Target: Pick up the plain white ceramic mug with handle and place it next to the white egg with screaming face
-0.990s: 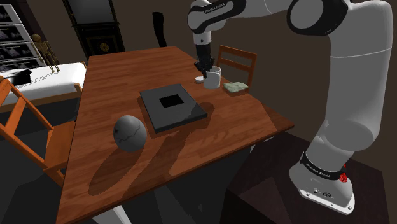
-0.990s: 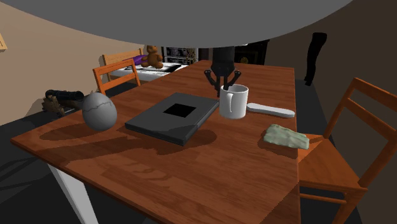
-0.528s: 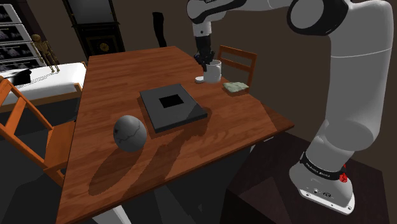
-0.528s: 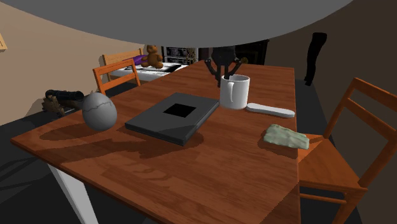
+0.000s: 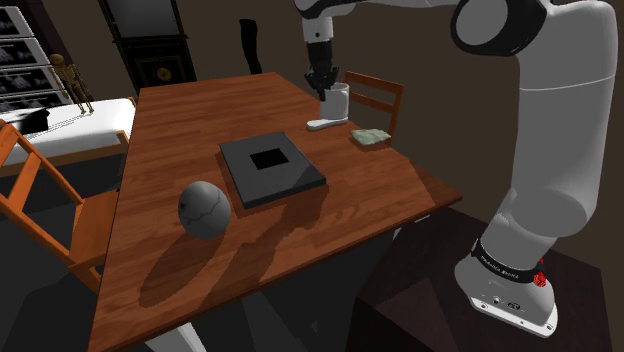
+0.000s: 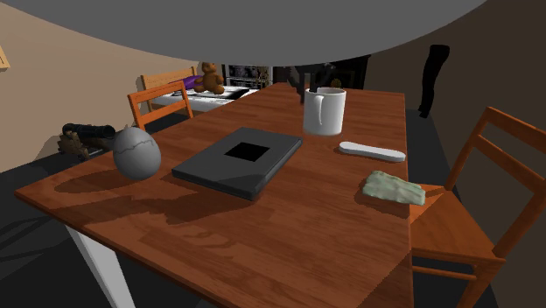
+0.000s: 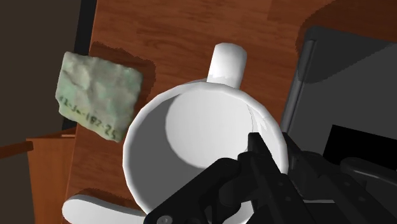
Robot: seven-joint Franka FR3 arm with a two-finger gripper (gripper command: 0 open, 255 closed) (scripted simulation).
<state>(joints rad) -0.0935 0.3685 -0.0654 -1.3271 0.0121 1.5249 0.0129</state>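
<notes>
gripper (image 7: pixel 268 153): fingers squeezed on the white mug (image 5: pixel 338 101) rim | mug: held up over the table (image 5: pixel 180 120), far end | grey egg (image 5: pixel 204 209): well apart from mug

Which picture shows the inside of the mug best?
The wrist view: it looks straight down into the mug. The second exterior view shows its side and handle; the shoulder view shows just its outside.

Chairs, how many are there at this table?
2. One chair stands at the shoulder view's left, beside the egg; the other stands behind the mug. More may be hidden outside the frames.
</notes>
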